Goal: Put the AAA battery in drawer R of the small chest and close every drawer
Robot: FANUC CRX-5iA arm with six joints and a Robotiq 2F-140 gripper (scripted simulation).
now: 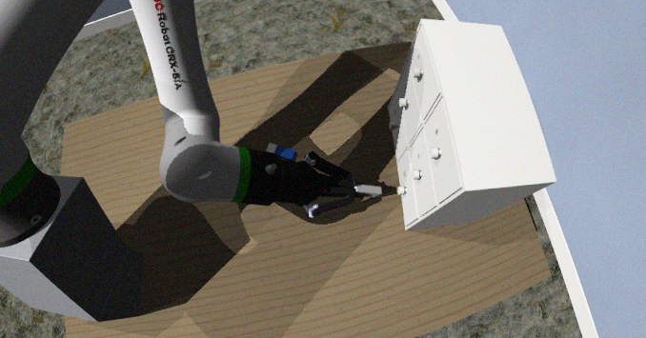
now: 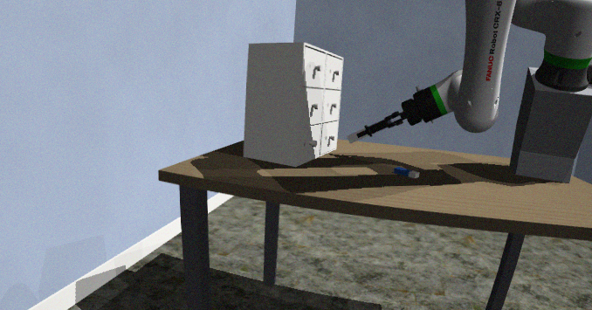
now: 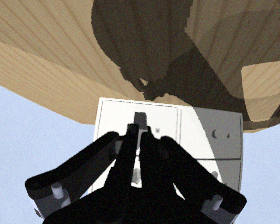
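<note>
The white small chest (image 1: pixel 500 108) (image 2: pixel 275 103) (image 3: pixel 166 111) stands upright on the table, with six knobbed drawers in two columns. All drawer fronts that show look flush or nearly flush. The drawer marks are too small to read, so I cannot tell which is R. My gripper (image 1: pixel 381 191) (image 2: pixel 350 139) (image 3: pixel 139 121) is shut and empty. Its pale tips point at the bottom drawer knob (image 1: pixel 401 190) (image 2: pixel 331 140) of the column farther from the exterior camera, with a small gap between them. The AAA battery shows in the top and exterior views.
The small blue and white AAA battery lies on the table (image 1: pixel 333 279) (image 2: pixel 502 203), beside and below the gripper's body in the top view. Its blue edge shows at the wrist view's upper right. A wall (image 2: pixel 131 64) rises behind the chest.
</note>
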